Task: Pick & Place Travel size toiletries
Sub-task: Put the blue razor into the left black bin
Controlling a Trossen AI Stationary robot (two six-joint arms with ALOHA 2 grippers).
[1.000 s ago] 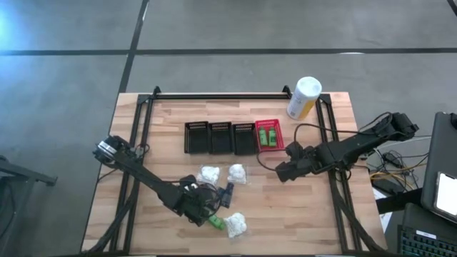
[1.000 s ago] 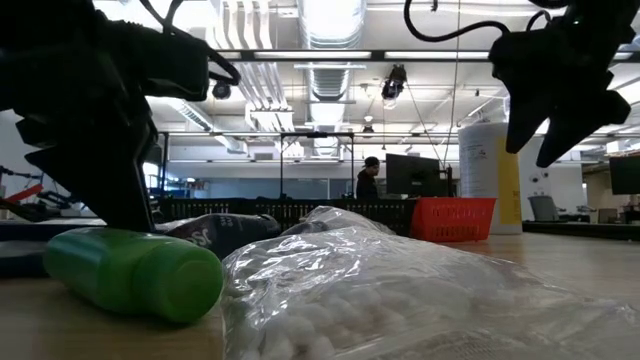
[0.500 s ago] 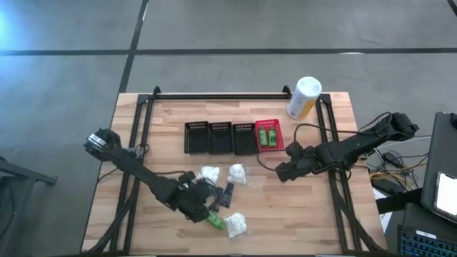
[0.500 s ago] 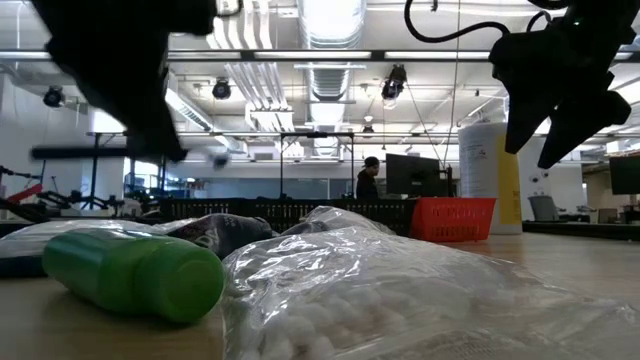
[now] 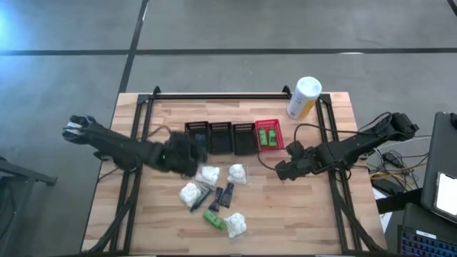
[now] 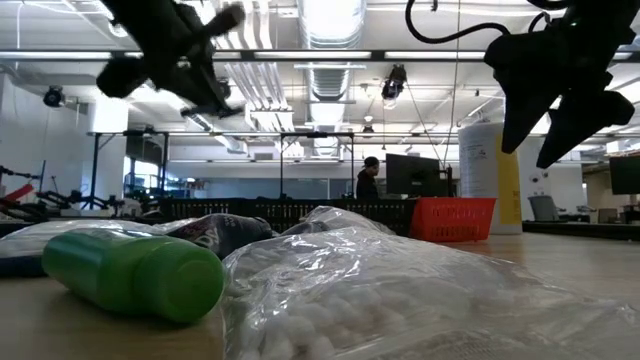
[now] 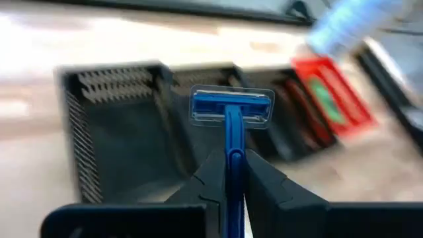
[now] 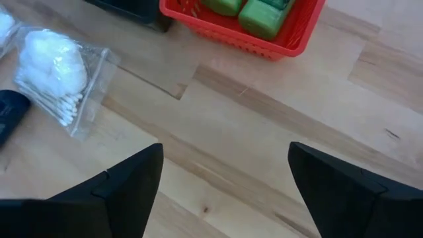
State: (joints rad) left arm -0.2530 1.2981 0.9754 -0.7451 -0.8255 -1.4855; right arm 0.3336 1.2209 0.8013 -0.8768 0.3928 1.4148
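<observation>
**Razor carried toward the black baskets, the rest waiting near the front**

Nearest the front edge of the tabletop (image 5: 314, 214) lie a green bottle (image 6: 135, 273) and a clear bag of cotton balls (image 6: 420, 300), touching or nearly so. Just behind them sit three dark tubes (image 5: 227, 194) and three more white bundles (image 5: 209, 174), loosely grouped, probably waiting to be sorted by kind.

The left claw (image 7: 228, 173) is pinched shut on the handle of a blue razor (image 7: 232, 109), head pointing away from the fingers. It hangs above the near edge of the leftmost black basket (image 5: 196, 137), which suggests the razor is meant for that row.

Farther right, the right claw (image 8: 225, 178) hovers with its jaws wide and empty over bare wood. The red basket (image 8: 291, 36) just beyond it already holds green bottles.
</observation>
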